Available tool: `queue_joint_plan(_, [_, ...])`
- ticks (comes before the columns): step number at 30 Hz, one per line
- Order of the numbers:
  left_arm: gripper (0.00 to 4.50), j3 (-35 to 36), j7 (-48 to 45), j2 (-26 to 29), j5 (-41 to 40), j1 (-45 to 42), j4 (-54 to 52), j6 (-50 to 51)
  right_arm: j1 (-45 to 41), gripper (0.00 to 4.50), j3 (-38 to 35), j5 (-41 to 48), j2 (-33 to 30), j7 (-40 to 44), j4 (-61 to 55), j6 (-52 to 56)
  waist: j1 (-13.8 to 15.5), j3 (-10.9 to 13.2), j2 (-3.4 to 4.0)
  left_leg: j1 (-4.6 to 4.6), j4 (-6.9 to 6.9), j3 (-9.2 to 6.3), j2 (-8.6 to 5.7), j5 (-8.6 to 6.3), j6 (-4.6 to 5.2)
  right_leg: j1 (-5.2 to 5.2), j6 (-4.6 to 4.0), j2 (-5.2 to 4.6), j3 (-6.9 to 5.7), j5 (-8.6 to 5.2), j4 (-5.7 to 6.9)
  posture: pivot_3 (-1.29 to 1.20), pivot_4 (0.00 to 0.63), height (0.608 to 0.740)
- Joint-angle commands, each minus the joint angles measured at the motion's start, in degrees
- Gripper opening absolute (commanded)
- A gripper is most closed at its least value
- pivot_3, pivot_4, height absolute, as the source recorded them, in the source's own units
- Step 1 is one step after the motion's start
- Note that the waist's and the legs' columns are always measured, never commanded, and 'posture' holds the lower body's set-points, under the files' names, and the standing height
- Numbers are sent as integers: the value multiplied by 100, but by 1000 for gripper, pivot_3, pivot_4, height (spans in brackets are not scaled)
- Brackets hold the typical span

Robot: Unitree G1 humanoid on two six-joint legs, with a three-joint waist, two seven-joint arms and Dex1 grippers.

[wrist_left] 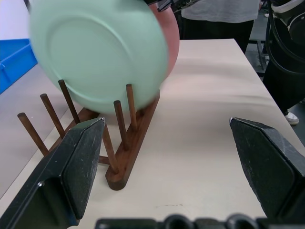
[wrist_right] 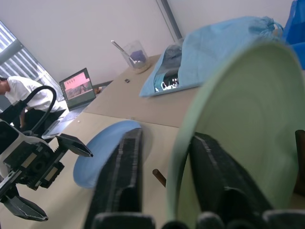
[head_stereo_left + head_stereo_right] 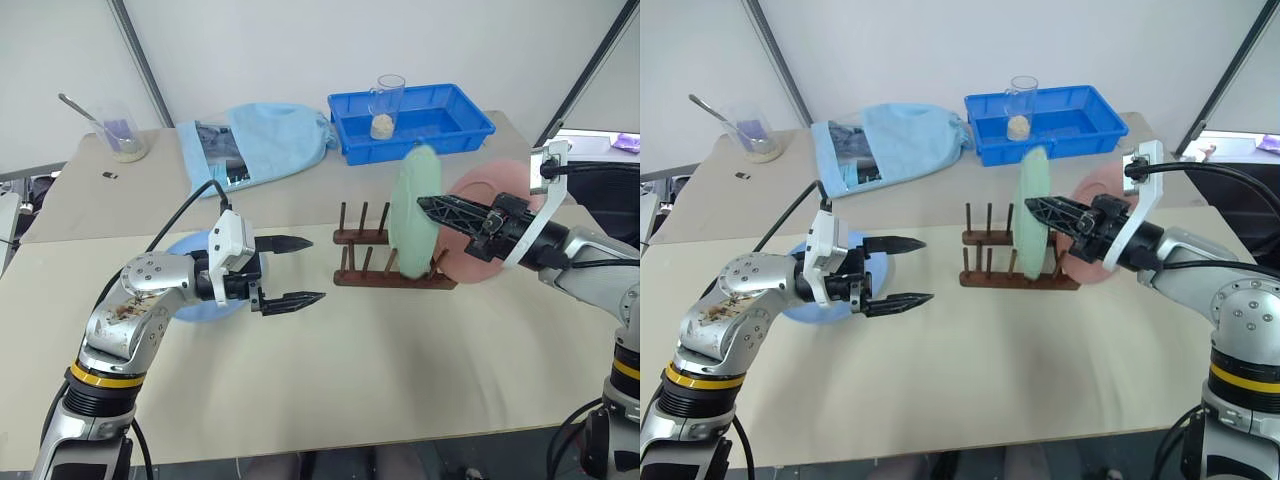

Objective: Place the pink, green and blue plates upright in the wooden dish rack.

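Note:
The green plate [image 3: 415,215] stands on edge in the wooden dish rack [image 3: 365,275], blurred, just left of the pink plate [image 3: 475,185], which leans upright at the rack's right end. My right gripper [image 2: 167,138] reaches in from the right, open, with one finger on each side of the green plate's [image 2: 238,119] rim and a gap showing beside one finger. The blue plate [image 3: 185,247] lies flat on the table at the left. My left gripper [image 3: 318,269] hovers over its right edge, open and empty, pointing toward the rack [image 1: 128,157].
A bright blue tray [image 3: 450,125] holding a glass beaker [image 3: 388,105] sits at the back of the table. A light-blue cloth bag [image 3: 260,145] lies left of it, and a beaker with a spoon [image 3: 122,135] stands at the far left. A person [image 2: 14,90] sits beyond the table near a laptop [image 2: 76,88].

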Motion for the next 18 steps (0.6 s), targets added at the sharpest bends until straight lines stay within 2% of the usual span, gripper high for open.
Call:
queue_joint_plan(1, [4500, 22, 30, -2, -9, -16, -163, -87, -222, 3178, -200, -264, -280, 44, -75, -186, 5, 0, 0, 0, 0, 0, -1, 0, 0, 0, 0, 0, 0, 0, 0, 0, 150, 740])
queue_joint_plan(5, [4500, 59, 72, 14, -7, 50, -186, -74, -302, 4469, -354, -584, -736, 464, -80, -281, 17, 0, 0, 0, 0, 0, -2, 0, 0, 0, 0, -1, -2, 0, -1, 0, 150, 740])
queue_joint_plan(11, [4500, 147, 149, 61, 12, 204, -213, -98, -386, 4469, -631, -847, -1564, 1496, 72, -317, 13, 0, -1, -2, -2, 0, 1, -1, 2, 1, 0, 0, -5, 0, -5, 0, 150, 740])
queue_joint_plan(14, [4500, 253, 286, 67, -23, 299, -258, -47, -239, 3696, -598, -990, -1719, 1849, -13, -318, 3, 1, -1, -1, -2, 2, 1, -1, 2, 3, 0, -1, -4, 0, -6, 0, 150, 740])
queue_joint_plan(18, [4500, 913, 1030, 65, -54, 759, -525, 123, -82, 2288, -174, -1355, -1979, 2779, -510, -539, -11, 0, 0, -2, -6, 4, 7, -1, 2, -3, 0, -2, -1, 0, -5, 0, 150, 740])
